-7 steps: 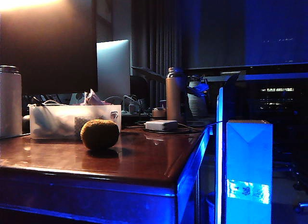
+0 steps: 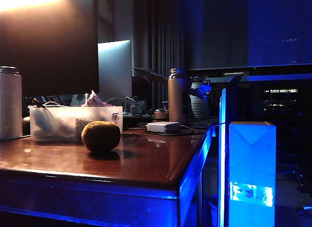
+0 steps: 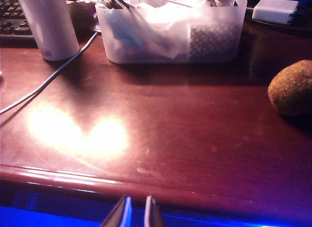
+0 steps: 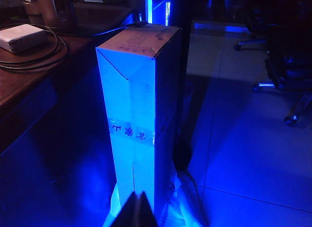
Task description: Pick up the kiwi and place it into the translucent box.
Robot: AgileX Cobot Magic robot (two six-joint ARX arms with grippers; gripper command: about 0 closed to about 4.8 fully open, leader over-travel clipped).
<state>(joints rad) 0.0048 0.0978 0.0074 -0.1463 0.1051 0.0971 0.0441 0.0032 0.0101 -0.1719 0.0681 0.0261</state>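
Note:
The kiwi, brown and fuzzy, lies on the dark red wooden table just in front of the translucent box. In the left wrist view the kiwi is apart from the box, which is full of clutter. My left gripper hangs off the table's near edge, far from both, with a narrow gap between its fingers and nothing in it. My right gripper is shut and empty, off the table beside a tall cardboard carton. Neither gripper shows in the exterior view.
A tall white cylinder and a keyboard stand beside the box, with a cable trailing across the wood. A white power adapter lies behind the kiwi. A metal flask and a monitor stand further back. Office chairs are on the floor.

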